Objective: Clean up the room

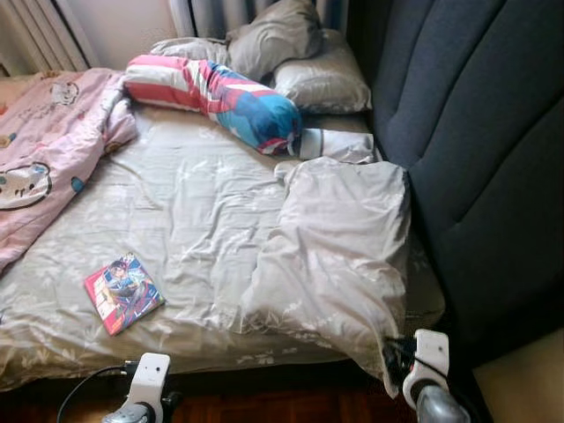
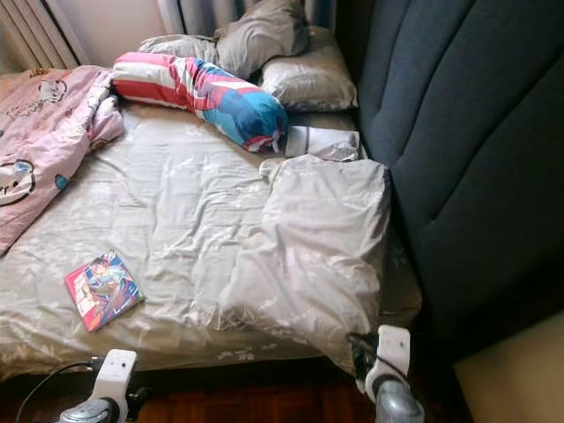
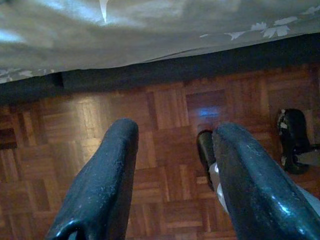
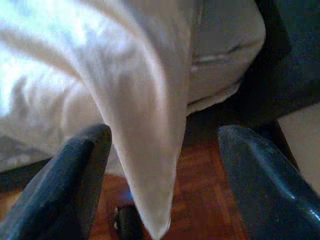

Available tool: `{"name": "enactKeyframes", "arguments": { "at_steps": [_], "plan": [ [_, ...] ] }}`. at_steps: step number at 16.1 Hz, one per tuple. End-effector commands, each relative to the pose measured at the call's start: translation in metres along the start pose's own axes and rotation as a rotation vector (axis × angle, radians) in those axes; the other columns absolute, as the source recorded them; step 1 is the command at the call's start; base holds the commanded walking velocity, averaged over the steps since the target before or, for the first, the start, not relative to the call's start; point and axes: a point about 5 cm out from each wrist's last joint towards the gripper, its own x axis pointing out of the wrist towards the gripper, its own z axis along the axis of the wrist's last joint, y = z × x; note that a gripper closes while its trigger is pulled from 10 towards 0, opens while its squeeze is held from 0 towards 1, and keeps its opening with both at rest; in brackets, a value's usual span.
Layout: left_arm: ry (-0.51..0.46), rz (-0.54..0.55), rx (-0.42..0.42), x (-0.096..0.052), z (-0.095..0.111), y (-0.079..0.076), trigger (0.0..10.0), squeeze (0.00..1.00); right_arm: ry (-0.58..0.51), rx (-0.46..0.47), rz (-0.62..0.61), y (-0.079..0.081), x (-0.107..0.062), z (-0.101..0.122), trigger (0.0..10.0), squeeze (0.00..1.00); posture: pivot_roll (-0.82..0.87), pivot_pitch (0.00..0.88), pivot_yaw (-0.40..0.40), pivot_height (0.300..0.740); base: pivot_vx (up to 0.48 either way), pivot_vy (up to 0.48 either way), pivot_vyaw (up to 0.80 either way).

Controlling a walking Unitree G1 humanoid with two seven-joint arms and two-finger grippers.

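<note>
On the bed [image 1: 176, 194] before you, left to right: a pink duvet [image 1: 44, 132] cut off at the frame edge, a comic book [image 1: 123, 293] flat near the front edge, a striped bolster [image 1: 211, 97] beside grey pillows [image 1: 300, 53], then a grey pillowcase [image 1: 339, 247] sagging over the corner by the dark headboard [image 1: 476, 159]. Your left gripper [image 3: 170, 180] hangs low over parquet floor [image 3: 165, 110], fingers apart, holding nothing. Your right gripper [image 4: 160, 170] is spread around the pillowcase's hanging corner, not clamped; fingertips in view.
</note>
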Motion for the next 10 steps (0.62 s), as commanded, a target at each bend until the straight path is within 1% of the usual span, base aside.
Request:
{"name": "enactKeyframes", "arguments": {
  "at_steps": [1, 6, 10],
  "plan": [
    [0.036, 0.0, 0.003, -0.002, -0.01, 0.0024, 10.0, 0.0, 0.001, -0.004, 0.003, -0.0009, -0.0013, -0.0027, 10.0, 0.0, -0.04, 0.132, 0.014, 0.74, 0.0, 0.0, 0.0],
    [0.033, -0.002, -0.01, -0.0019, -0.0099, 0.0015, 10.0, 0.0, 0.008, -0.024, 0.016, 0.0014, -0.003, -0.0077, 10.0, 0.0, -0.04, 0.133, 0.011, 0.74, 0.0, 0.0, 0.0],
    [0.032, -0.008, -0.012, -0.0018, -0.0098, 0.0012, 10.0, 0.0, 0.001, -0.016, 0.011, 0.0, -0.0035, -0.0079, 10.0, 0.0, -0.04, 0.133, 0.011, 0.74, 0.283, 0.0, 0.0]
  ]
}}
